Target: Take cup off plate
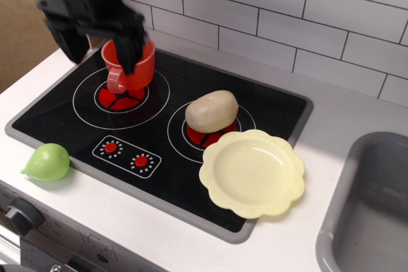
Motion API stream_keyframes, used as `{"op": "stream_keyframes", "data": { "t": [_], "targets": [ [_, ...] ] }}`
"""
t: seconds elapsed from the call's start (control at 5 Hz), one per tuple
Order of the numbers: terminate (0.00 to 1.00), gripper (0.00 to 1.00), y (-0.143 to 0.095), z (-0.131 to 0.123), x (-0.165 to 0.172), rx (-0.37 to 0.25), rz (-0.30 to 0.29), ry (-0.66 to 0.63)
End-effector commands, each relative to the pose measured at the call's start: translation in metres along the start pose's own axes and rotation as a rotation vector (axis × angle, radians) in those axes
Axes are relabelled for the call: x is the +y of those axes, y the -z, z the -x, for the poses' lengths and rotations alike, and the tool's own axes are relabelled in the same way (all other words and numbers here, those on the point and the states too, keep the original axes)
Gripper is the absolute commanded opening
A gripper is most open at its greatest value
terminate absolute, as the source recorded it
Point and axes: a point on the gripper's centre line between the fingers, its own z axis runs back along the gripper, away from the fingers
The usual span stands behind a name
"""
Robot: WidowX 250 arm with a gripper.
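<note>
The orange-red cup [135, 68] stands upright on the left burner of the black stovetop [159, 157], with its pinkish handle [115, 81] facing the front. The pale yellow scalloped plate [252, 173] lies empty at the front right of the stove, well apart from the cup. My gripper [100, 55] hangs above and just left of the cup, blurred by motion. Its jaws are spread wide and hold nothing. The right finger [131, 49] overlaps the cup's near rim in the view.
A beige potato-shaped lump [211, 110] sits on the right burner, just behind the plate. A green pear-like toy [46, 162] lies on the counter at the front left. A grey sink [370, 208] is at the right. A tiled wall runs behind.
</note>
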Motion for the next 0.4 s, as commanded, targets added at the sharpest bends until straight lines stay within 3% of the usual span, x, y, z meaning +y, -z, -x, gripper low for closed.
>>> {"op": "stream_keyframes", "data": {
  "t": [0.0, 0.2],
  "targets": [
    [0.0, 1.0, -0.0409, 0.005, 0.001, -0.053, 0.017, 0.01],
    [1.0, 1.0, -0.0409, 0.005, 0.001, -0.053, 0.017, 0.01]
  ]
}}
